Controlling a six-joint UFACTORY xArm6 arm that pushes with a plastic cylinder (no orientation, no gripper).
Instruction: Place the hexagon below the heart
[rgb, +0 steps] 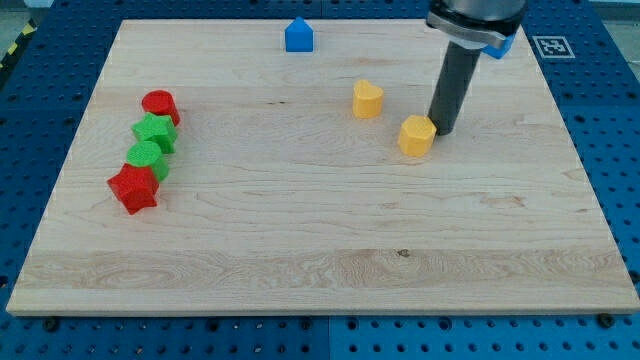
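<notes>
A yellow hexagon block lies right of the board's centre. A yellow heart block lies up and to the left of it, a small gap apart. My tip stands on the board at the hexagon's right edge, touching it or nearly so. The dark rod rises from there to the arm at the view's top.
A blue house-shaped block sits near the top edge. Another blue block is partly hidden behind the arm at top right. At the left, a column: red cylinder, green star, green cylinder, red star.
</notes>
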